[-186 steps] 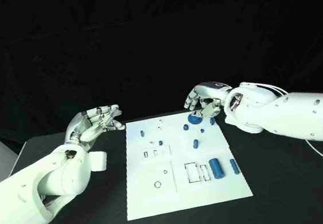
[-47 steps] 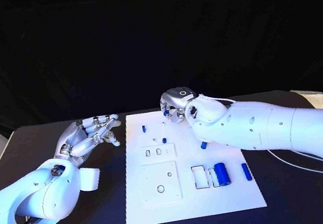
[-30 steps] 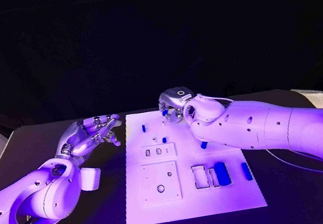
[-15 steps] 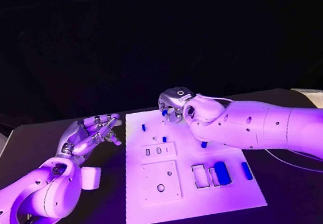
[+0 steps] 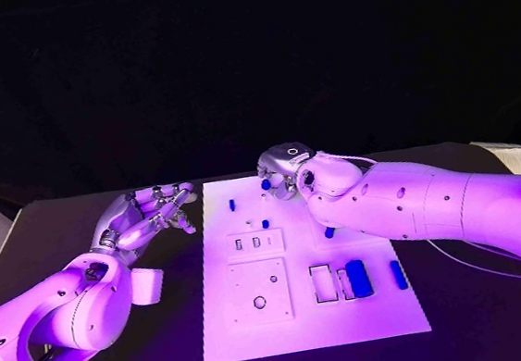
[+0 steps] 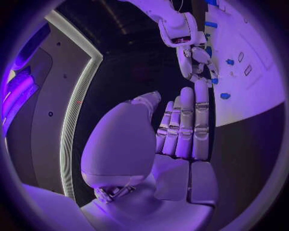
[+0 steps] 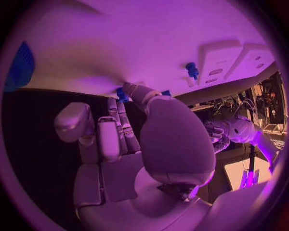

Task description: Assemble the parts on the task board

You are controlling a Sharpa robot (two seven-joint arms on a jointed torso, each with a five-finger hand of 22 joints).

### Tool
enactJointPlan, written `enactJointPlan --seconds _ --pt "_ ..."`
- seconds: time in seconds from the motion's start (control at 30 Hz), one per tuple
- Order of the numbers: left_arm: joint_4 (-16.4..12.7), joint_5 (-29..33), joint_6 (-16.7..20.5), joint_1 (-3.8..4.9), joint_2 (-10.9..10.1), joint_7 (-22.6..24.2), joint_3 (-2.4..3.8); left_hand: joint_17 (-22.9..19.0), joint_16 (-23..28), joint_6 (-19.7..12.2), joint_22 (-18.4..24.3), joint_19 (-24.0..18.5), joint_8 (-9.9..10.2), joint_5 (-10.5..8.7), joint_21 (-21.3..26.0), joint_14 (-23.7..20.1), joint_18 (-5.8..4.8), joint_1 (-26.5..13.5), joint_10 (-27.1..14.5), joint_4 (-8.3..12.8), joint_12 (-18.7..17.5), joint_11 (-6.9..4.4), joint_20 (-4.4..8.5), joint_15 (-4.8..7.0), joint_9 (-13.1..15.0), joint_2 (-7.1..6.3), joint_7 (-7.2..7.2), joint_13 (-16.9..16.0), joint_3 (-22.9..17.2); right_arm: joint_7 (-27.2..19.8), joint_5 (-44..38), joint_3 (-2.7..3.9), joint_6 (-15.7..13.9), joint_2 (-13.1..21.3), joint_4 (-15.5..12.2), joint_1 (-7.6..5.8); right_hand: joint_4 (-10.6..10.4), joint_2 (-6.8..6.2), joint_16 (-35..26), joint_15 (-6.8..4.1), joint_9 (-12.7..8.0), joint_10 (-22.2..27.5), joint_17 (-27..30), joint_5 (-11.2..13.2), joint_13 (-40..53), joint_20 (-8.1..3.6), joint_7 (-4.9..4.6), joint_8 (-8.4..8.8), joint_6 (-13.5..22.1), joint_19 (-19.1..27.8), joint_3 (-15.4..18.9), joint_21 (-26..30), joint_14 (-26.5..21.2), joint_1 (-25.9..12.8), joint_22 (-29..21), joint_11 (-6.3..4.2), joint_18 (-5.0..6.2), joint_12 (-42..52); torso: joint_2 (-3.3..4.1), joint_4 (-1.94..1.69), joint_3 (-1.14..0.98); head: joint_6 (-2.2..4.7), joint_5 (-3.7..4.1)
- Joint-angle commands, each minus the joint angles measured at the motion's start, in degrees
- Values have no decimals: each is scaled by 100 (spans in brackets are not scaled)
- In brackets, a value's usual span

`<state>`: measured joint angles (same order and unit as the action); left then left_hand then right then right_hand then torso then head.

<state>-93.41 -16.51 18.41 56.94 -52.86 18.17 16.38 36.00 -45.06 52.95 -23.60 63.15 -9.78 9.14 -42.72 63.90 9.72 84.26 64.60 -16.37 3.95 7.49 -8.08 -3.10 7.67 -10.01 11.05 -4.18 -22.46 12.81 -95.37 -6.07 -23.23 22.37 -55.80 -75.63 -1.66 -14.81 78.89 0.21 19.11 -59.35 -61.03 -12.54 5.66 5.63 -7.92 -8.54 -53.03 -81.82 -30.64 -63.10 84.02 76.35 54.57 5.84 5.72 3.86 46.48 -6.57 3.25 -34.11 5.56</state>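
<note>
From the head view we see the board (image 5: 313,317) lying mid-table, with the right hand (image 5: 288,166) reaching over its far edge and the left hand (image 5: 145,217) hovering just off its left side, above the black table (image 5: 499,309). Blue parts sit on the board: a small peg (image 5: 231,205) near the far left, a fat cylinder (image 5: 358,278) and a thin bar (image 5: 397,274) near the right side.

The right wrist view gives us what the head view cannot: the right hand's fingertips (image 7: 127,89) pinch a small blue part (image 7: 122,94) at the board's edge (its shape is too small to tell). It also shows a blue peg (image 7: 192,70) standing upright beside two raised blocks. The left wrist view shows the left hand's fingers (image 6: 183,125) straight and close together, thumb apart, holding nothing.

Against the frame half a second ago we find almost no difference; both hands stay where they were. Six seconds back, the right hand was further right, near a larger round blue part.
</note>
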Motion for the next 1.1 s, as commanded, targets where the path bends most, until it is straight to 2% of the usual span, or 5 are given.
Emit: enactJointPlan --seconds 0.03,0.4,0.63,0.73,1.1 --pt "-1 -18 -96 3 10 20 5 6 -22 -1 -5 -30 19 -28 -29 -48 67 -22 -22 13 -21 -1 9 11 8 -13 25 1 -36 18 -44 -1 24 64 -104 1 -18 7 -26 32 12 92 24 8 -27 13 8 47 75 29 149 45 65 92 -24 1 88 46 -1 2 -8 13 -9" --pt "26 -15 -104 0 -15 23 5 7 -23 -3 -8 -33 20 -29 -34 -50 67 -21 -25 14 -22 -1 9 10 7 -14 25 2 -38 -92 604 64 -711 933 -1151 -16 -183 81 49 13 62 17 -86 116 -48 -1 91 64 23 -2 597 138 103 217 -105 -34 104 281 -15 92 -48 63 -42" --pt "69 -14 -118 -4 -16 22 4 8 -29 -12 -22 -49 25 -32 -54 -55 67 -17 -40 16 -26 2 7 7 7 -19 26 4 -47 -78 1955 131 -907 1605 -1705 -128 -291 1 286 -196 99 -1428 -566 -8 511 -170 -7 94 -50 -196 476 -246 211 271 386 -294 22 1434 -32 182 -115 101 -61" --pt "100 -14 -119 -8 -9 22 4 9 -32 -10 -30 -59 24 -33 -65 -61 67 -14 -50 18 -28 3 5 6 8 -21 22 5 -52 -23 2291 140 -721 1830 -1781 -176 -422 64 559 -191 144 -2090 -1121 -205 6584 -211 -29 144 -80 -339 723 -699 307 241 960 -257 -86 7210 -38 208 -138 107 -71" --pt "151 -14 -137 -24 5 22 3 13 -42 -6 -41 -71 21 -35 -82 -63 66 -12 -56 20 -25 1 2 5 10 -25 18 5 -57 160 2434 146 238 2287 -1784 -251 -620 61 1047 -43 195 -3065 -2614 -250 8434 -61 -144 163 47 -552 1121 -1778 544 240 2324 -141 -319 8614 -24 219 -175 107 -33"
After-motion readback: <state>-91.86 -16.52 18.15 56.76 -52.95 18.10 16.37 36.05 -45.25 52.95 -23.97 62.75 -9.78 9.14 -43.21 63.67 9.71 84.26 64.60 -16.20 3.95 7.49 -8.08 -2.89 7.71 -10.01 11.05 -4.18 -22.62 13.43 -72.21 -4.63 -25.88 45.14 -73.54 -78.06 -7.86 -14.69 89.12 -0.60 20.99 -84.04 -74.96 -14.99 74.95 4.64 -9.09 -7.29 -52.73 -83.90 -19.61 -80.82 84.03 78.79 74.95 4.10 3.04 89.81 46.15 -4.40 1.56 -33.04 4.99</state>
